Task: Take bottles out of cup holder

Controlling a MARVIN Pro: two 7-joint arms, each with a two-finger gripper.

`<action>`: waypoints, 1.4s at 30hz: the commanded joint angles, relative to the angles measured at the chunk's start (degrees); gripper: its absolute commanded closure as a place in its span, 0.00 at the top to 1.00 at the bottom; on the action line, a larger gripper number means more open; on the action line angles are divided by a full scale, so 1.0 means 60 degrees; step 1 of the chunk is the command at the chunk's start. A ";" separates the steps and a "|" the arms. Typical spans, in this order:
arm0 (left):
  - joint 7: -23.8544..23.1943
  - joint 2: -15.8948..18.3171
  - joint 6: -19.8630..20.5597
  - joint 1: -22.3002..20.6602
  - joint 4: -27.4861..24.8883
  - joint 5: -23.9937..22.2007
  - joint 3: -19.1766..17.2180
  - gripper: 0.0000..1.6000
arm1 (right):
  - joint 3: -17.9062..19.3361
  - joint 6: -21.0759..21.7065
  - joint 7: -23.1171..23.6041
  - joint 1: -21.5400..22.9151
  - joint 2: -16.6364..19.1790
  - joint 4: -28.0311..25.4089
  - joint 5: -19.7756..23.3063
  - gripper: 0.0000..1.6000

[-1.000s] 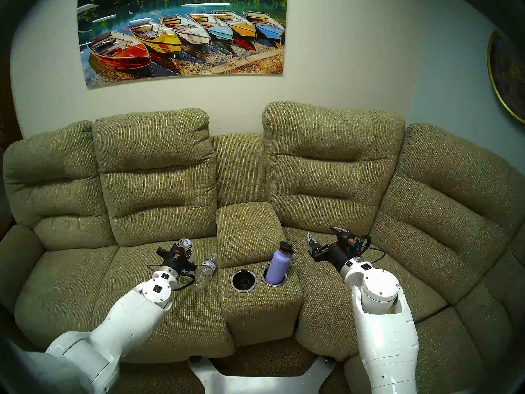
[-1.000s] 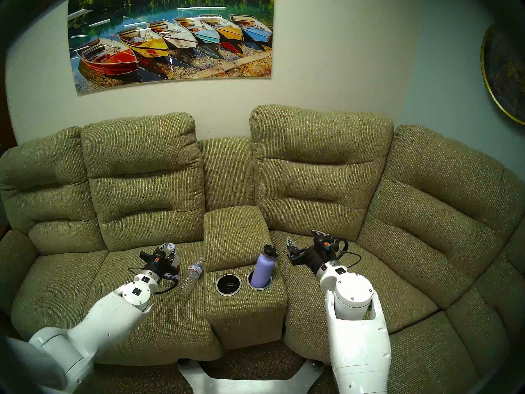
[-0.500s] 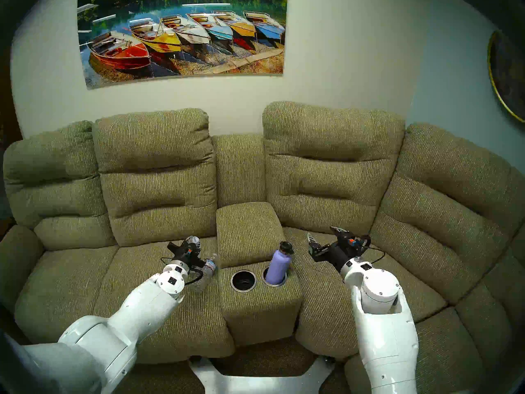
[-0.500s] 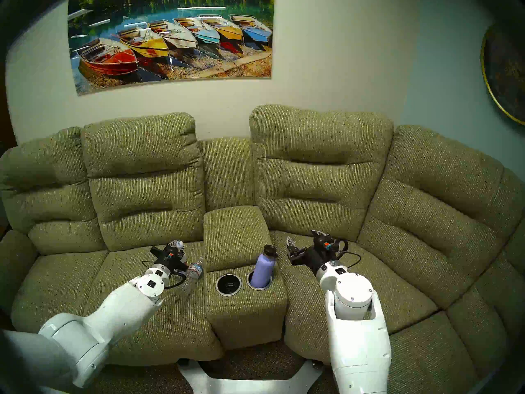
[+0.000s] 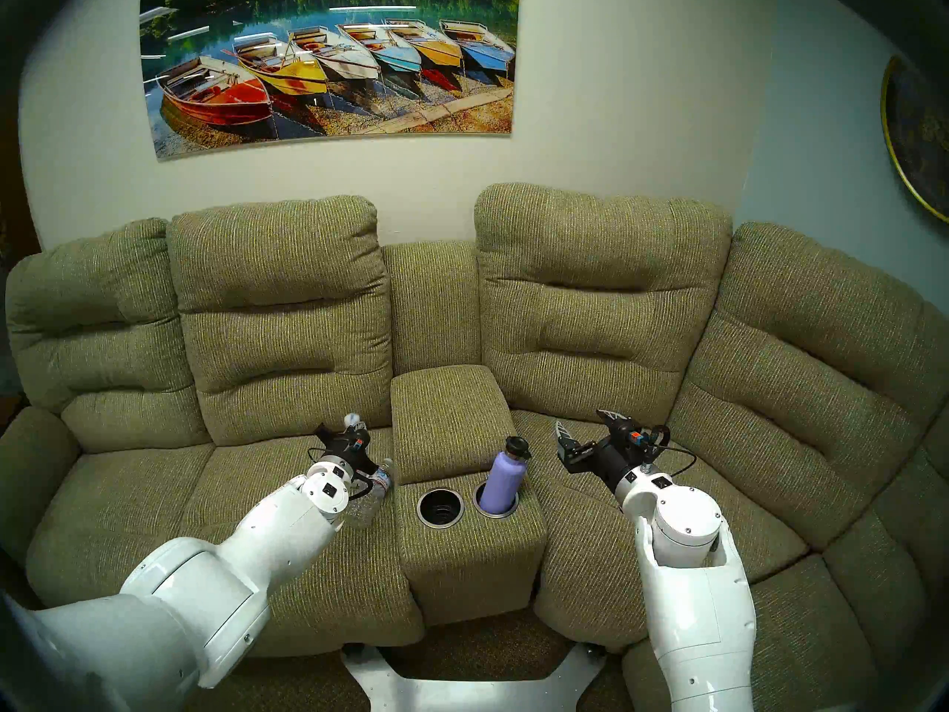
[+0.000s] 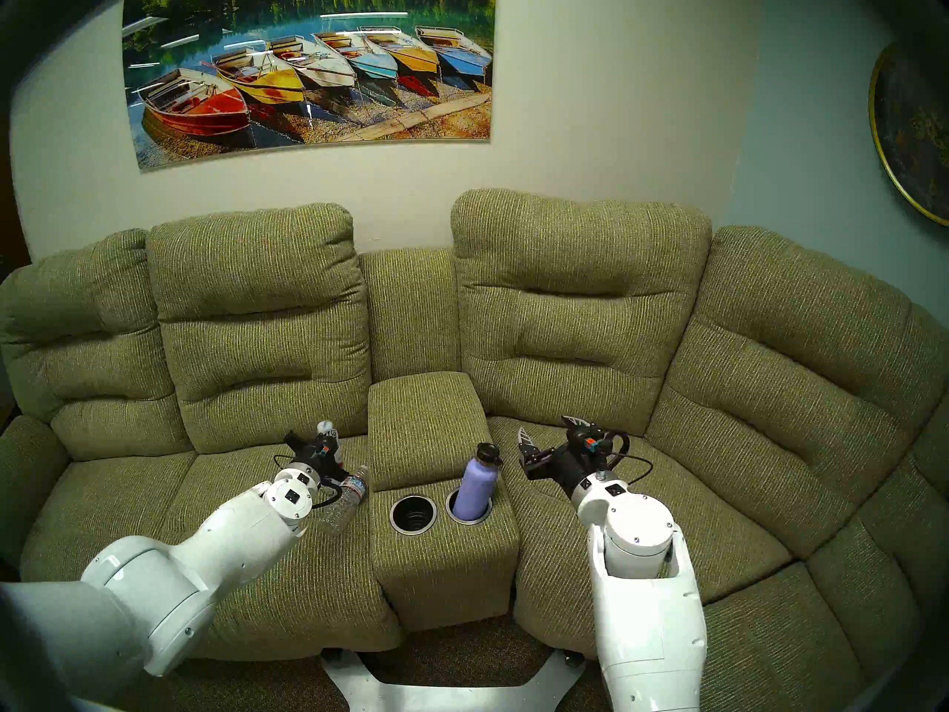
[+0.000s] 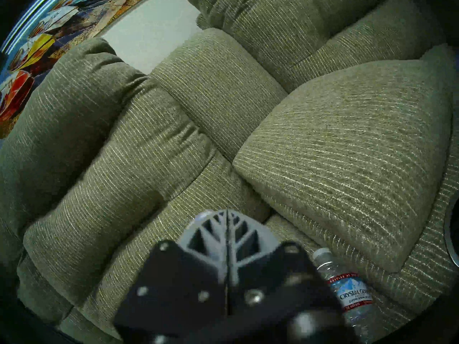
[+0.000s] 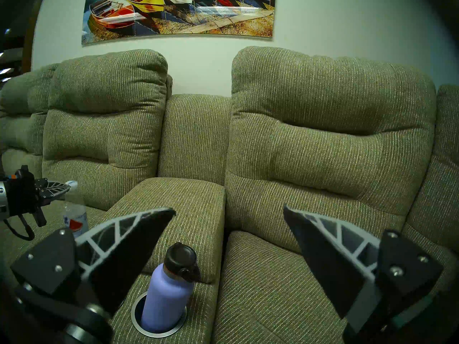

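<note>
Left gripper (image 7: 227, 213) advanced rightward, fingers pressed together, empty; right gripper's (image 8: 229, 209) fingers stood wide. Risk: shut fingers could topple the white-capped bottle (image 8: 74, 212) beside their tips.

Low in the middle of the head view, the console (image 5: 452, 413) sits between two seats of the sofa (image 5: 287, 305). At its near end lie the two wells of the cup holder (image 5: 440, 508): the left one empty, the right one holding the metal bottle (image 5: 504, 477), upright. Left of the console, the water bottle (image 5: 371, 498) lies on the seat. The left gripper (image 5: 354, 428) hangs just above and behind it. The right gripper (image 5: 585, 428) hangs right of the metal bottle, apart from it.
</note>
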 commanded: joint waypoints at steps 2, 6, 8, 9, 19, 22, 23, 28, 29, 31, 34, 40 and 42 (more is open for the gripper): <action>0.0163 -0.0373 0.0096 -0.0789 0.0472 0.0317 0.0225 0.01 | 0.0003 -0.0046 0.0000 0.0101 0.0012 -0.0172 0.0010 1.00; 0.0241 -0.0580 -0.0172 -0.0925 0.0663 0.0213 0.0159 0.23 | 0.0003 -0.0048 0.0001 0.0098 0.0013 -0.0185 0.0010 1.00; 0.0258 -0.0676 -0.0642 -0.0945 0.0580 -0.0032 -0.0047 0.37 | 0.0003 -0.0048 0.0002 0.0092 0.0013 -0.0201 0.0010 1.00; 0.0258 -0.0676 -0.0642 -0.0945 0.0580 -0.0032 -0.0047 0.37 | 0.0003 -0.0048 0.0002 0.0092 0.0013 -0.0201 0.0010 1.00; -0.0609 -0.0318 -0.2315 -0.0056 -0.1030 -0.1097 -0.0772 1.00 | 0.0003 -0.0048 0.0004 0.0092 0.0013 -0.0202 0.0009 1.00; -0.0827 -0.0103 -0.2817 0.0255 -0.1501 -0.1396 -0.0981 1.00 | 0.0003 -0.0047 0.0003 0.0097 0.0012 -0.0188 0.0010 1.00; -0.0895 -0.0018 -0.2957 0.0346 -0.1627 -0.1453 -0.1015 1.00 | 0.0003 -0.0047 0.0003 0.0097 0.0012 -0.0186 0.0010 1.00; -0.1218 0.0345 -0.3519 0.0780 -0.2219 -0.1887 -0.1313 1.00 | 0.0003 -0.0047 0.0002 0.0099 0.0012 -0.0182 0.0010 1.00; -0.1302 0.0444 -0.3602 0.0873 -0.2365 -0.1946 -0.1350 1.00 | 0.0003 -0.0047 0.0002 0.0099 0.0012 -0.0181 0.0010 1.00; -0.1472 0.0589 -0.3757 0.1072 -0.2633 -0.2190 -0.1503 1.00 | 0.0003 -0.0047 0.0002 0.0100 0.0012 -0.0177 0.0010 1.00; -0.1709 0.0760 -0.3870 0.1280 -0.2900 -0.2481 -0.1670 1.00 | 0.0003 -0.0047 0.0001 0.0102 0.0012 -0.0170 0.0010 1.00; -0.2464 0.1190 -0.4005 0.1920 -0.3826 -0.3213 -0.1952 1.00 | -0.0191 -0.0027 0.0100 0.0186 0.0018 0.0012 -0.0049 1.00; -0.2608 0.1308 -0.3949 0.2120 -0.4212 -0.3360 -0.1996 1.00 | -0.0238 -0.0033 0.0124 0.0219 -0.0004 0.0062 -0.0039 1.00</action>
